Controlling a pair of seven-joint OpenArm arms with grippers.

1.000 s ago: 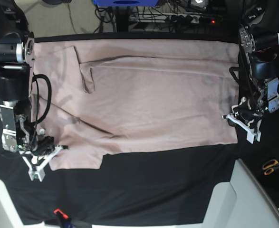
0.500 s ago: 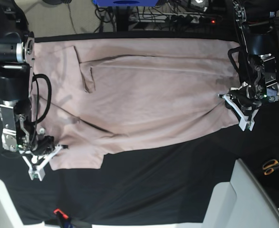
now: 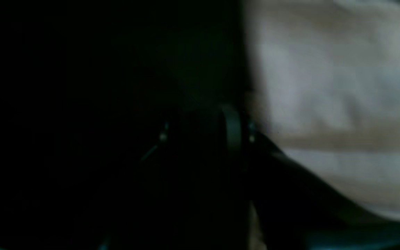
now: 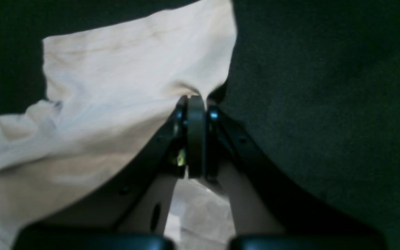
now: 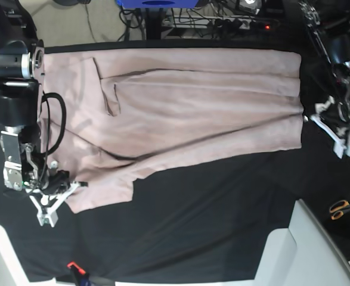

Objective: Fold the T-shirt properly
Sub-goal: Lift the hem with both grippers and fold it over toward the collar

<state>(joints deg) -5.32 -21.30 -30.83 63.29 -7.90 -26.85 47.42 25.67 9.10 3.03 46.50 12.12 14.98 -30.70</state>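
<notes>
A pale pink T-shirt lies spread across the black table covering. The right gripper pinches its sleeve corner; the left gripper, just off the hem edge, is parted and holding no cloth. Both ends probably need even tension to fold without wrinkles.

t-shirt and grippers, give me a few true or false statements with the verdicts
1. The T-shirt lies spread on the black table covering. True.
2. The right gripper is shut on the T-shirt's edge. True.
3. The T-shirt carries a large printed logo. False: it is plain pale pink.
4. The left gripper sits over the middle of the T-shirt. False: it is off the cloth, beside the edge on the base view's right.
5. Orange-handled scissors lie on the T-shirt. False: they lie apart from it, near the base view's right edge.
</notes>
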